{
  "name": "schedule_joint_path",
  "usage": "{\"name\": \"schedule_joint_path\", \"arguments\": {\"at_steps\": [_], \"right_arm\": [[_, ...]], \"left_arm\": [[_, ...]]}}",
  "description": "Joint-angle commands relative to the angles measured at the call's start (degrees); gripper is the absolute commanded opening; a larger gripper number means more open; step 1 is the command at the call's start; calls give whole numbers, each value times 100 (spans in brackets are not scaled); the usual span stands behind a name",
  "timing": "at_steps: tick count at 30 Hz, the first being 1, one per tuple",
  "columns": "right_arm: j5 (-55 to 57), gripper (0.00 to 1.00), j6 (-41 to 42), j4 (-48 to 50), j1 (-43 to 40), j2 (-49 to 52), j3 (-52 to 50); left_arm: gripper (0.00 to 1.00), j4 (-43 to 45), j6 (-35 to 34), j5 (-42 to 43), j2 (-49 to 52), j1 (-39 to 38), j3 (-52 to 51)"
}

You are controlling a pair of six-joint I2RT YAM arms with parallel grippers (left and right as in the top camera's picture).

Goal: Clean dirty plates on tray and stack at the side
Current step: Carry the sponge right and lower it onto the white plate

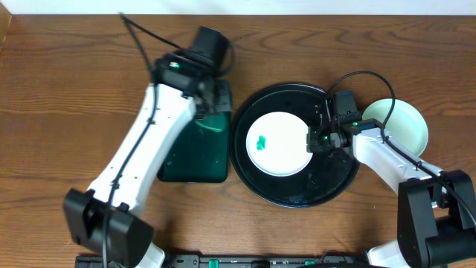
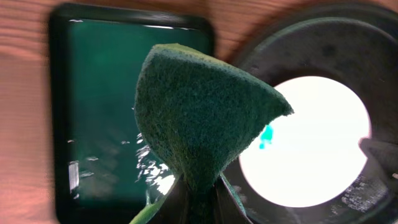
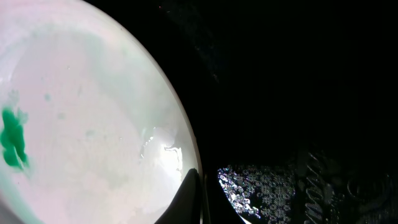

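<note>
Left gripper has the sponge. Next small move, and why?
Probably swing the left gripper with the sponge right, onto the green smear on the plate: the sponge hangs over the green tray, the smear is unwiped, the right gripper sits at the plate's rim.

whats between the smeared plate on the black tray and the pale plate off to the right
The right gripper, at the smeared plate's edge, and its arm, crossing the black tray's rim toward the pale plate; clearest in the overhead view.
</note>
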Motion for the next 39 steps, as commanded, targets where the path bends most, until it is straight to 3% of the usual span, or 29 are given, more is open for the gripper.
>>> {"name": "schedule_joint_path", "arguments": {"at_steps": [1, 14, 24, 28, 39], "right_arm": [[-94, 1, 107, 15, 46, 7, -37], [-367, 1, 210, 13, 46, 7, -37], [-367, 2, 210, 15, 46, 7, -39], [-367, 2, 208, 15, 46, 7, -37], [-345, 2, 208, 13, 46, 7, -42]], "left_arm": [[7, 197, -472, -44, 284, -466, -74], [7, 831, -1196, -44, 1438, -1403, -79], [7, 931, -1357, 0, 1899, -1427, -81], [7, 1207, -1209, 540, 1906, -1416, -157], [7, 1327, -1213, 422, 1947, -1333, -225]]}}
